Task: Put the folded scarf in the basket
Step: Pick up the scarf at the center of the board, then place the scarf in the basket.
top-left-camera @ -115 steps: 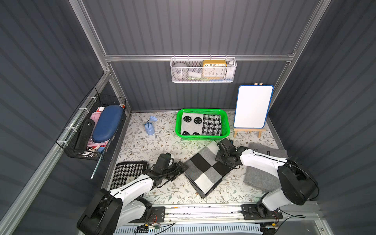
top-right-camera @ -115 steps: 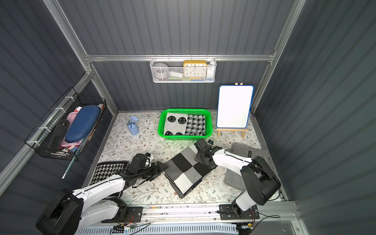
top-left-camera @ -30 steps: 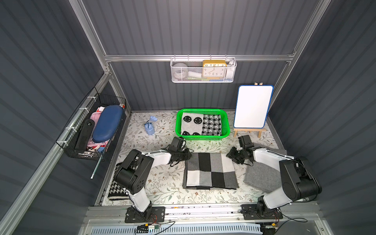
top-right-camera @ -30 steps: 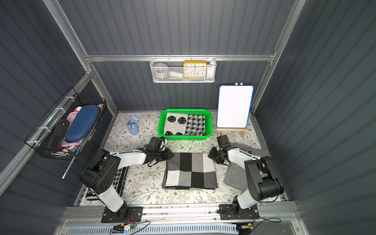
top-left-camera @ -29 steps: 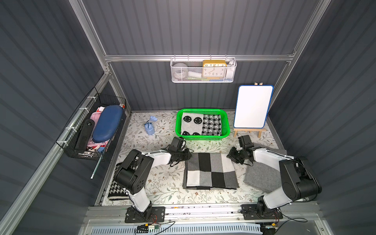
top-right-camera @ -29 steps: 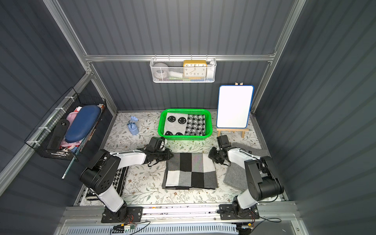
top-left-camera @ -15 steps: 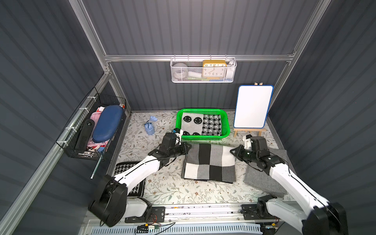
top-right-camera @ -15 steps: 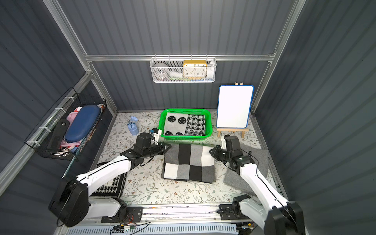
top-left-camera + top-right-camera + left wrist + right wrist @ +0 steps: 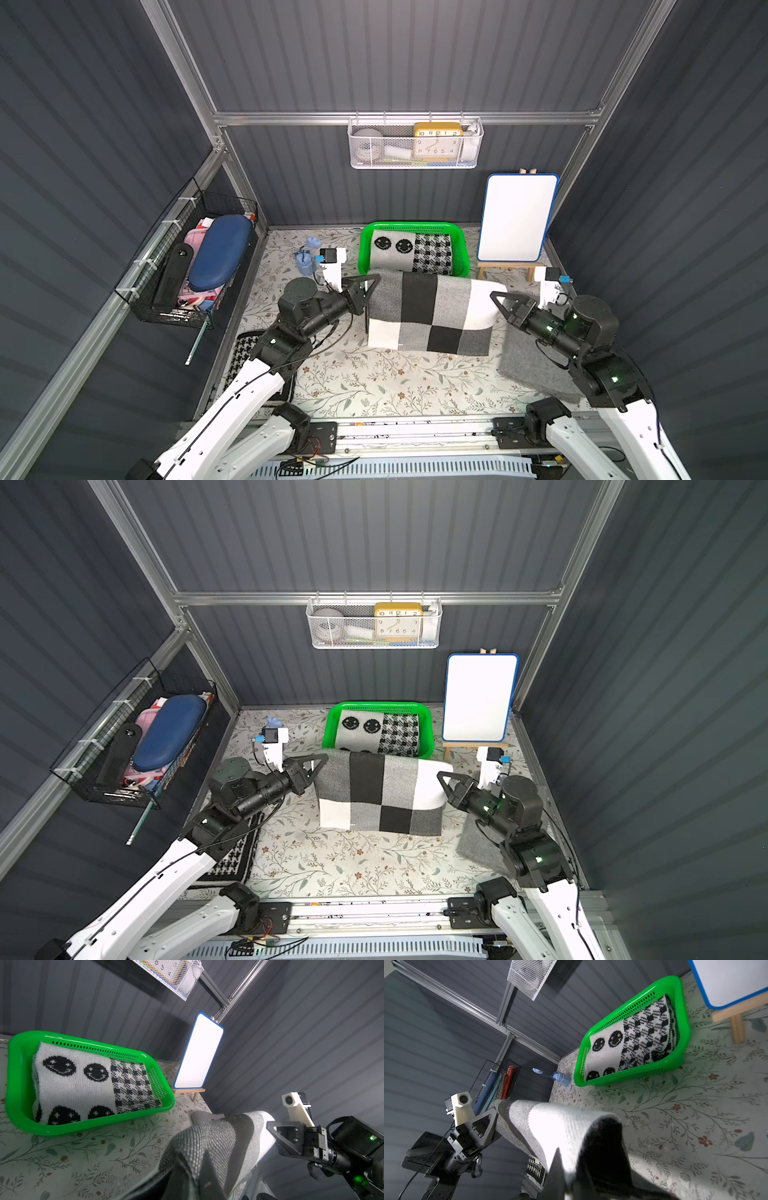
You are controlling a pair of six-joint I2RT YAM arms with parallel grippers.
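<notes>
The left claw [image 9: 371, 286] & right claw [image 9: 496, 298] are both shut tight on the top corners of the checked scarf [image 9: 428, 316], which hangs mid frame just below the green basket [image 9: 409, 226], so it's picked up but not in yet.

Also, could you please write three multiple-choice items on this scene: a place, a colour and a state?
1. The whiteboard stands: A on a chair; B beside the green basket; C on a shelf.
2. The checked scarf is: A red and blue; B yellow; C black, grey and white.
3. It is: A held by the left gripper and right gripper; B rolled into a ball; C lying in the basket.
Answers: B, it stands next to the basket; C, its checks show those shades; A, both are shut on its ends.
</notes>
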